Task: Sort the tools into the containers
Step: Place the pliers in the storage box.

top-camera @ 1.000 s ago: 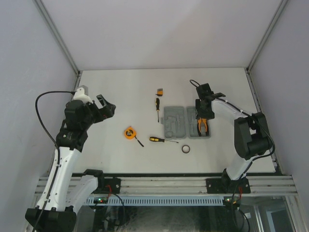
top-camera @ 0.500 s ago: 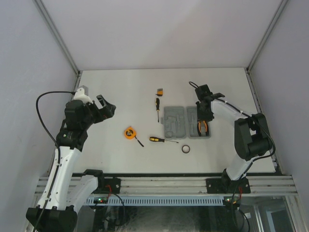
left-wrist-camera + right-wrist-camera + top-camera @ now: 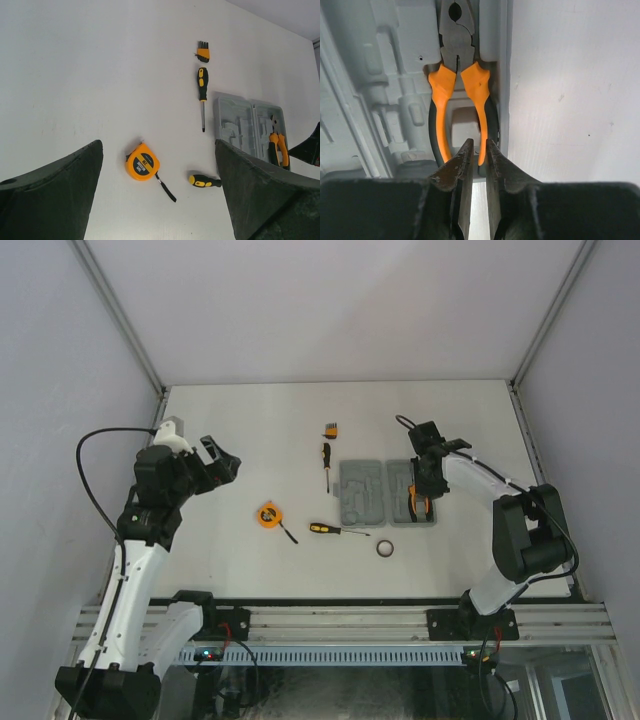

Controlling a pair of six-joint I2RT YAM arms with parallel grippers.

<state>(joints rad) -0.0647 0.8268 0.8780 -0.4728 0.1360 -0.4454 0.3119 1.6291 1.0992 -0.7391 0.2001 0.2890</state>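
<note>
So my right gripper (image 3: 479, 150) was pinched nearly shut, with nothing in it as far as I could see. It hung right over the handle end of the pliers (image 3: 454, 90), which sat in the right half of the tool case (image 3: 360, 490). I figured next up was the screwdriver (image 3: 336, 530) just off the case's near left corner, lying crossways with its tip toward the case. It was closer to my right than to my wide-open left gripper (image 3: 220, 462), well left of the case.

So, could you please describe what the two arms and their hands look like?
Both the left arm and right arm have white links with bulky black joints. Thin black cables loop off each. The left hand and right hand are black, with dark, wedge-shaped fingers tapering to blunt tips.
</note>
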